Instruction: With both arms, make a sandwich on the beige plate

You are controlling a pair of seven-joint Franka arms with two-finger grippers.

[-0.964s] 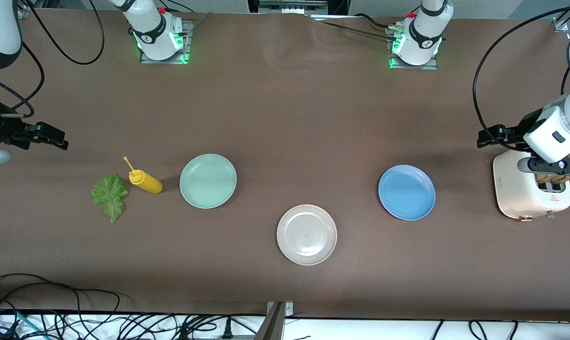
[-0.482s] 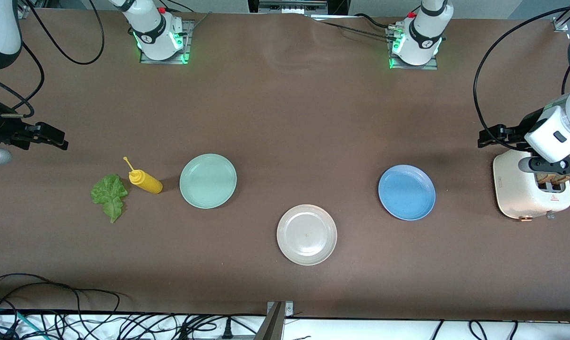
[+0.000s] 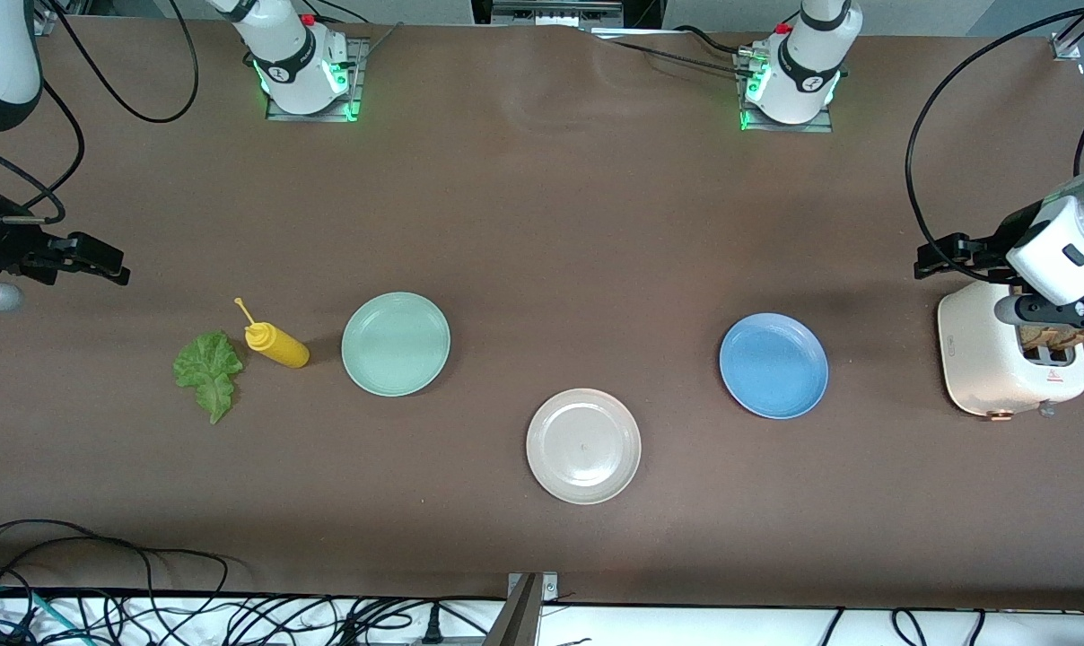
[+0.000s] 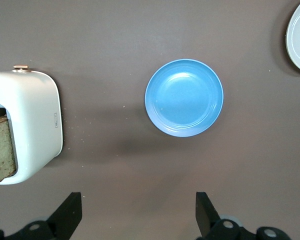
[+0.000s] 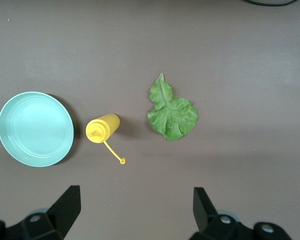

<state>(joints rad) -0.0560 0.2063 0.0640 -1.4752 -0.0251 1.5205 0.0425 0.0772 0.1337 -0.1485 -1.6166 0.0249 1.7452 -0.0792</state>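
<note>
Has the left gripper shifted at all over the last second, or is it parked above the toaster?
Yes, slightly. Against the fixed white toaster, the open left gripper has crept toward the left arm's end of the table and a little toward the bases.

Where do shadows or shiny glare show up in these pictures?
Front view: green glow at both arm bases; faint sheen on the beige plate. Left wrist view: bright glare on the blue plate, soft shadow beside the toaster. Right wrist view: the mustard bottle casts a dim shadow.
</note>
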